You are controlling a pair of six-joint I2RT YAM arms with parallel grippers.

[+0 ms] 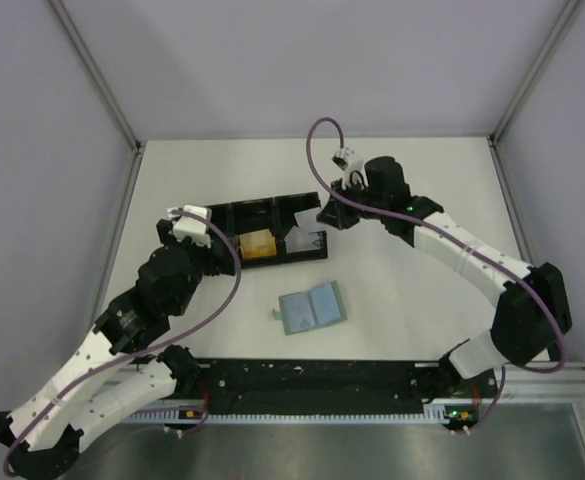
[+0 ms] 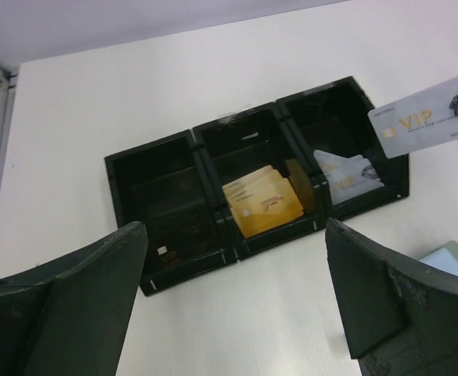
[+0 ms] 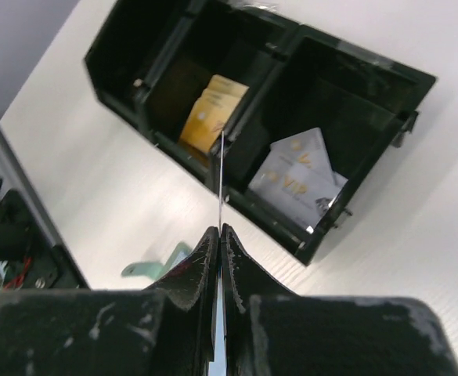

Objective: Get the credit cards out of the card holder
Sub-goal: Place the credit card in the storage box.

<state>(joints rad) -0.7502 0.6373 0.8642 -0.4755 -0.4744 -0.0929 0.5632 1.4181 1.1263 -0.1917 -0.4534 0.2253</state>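
We judge task nearly done. Card holder (image 1: 310, 307) lies open on bench (image 1: 222, 170), lower centre of top view, apart from black tray (image 1: 262, 207). Gold cards (image 2: 261, 205) sit in tray's middle compartment, grey cards (image 2: 350, 176) in right one. Right gripper (image 3: 221, 233) clamped on one grey VIP card (image 2: 420, 124), held above tray's right part. Left gripper (image 2: 232, 227) spread wide, empty, facing tray. Holder panels look bare, though too small for us to be sure. Left: release held card.
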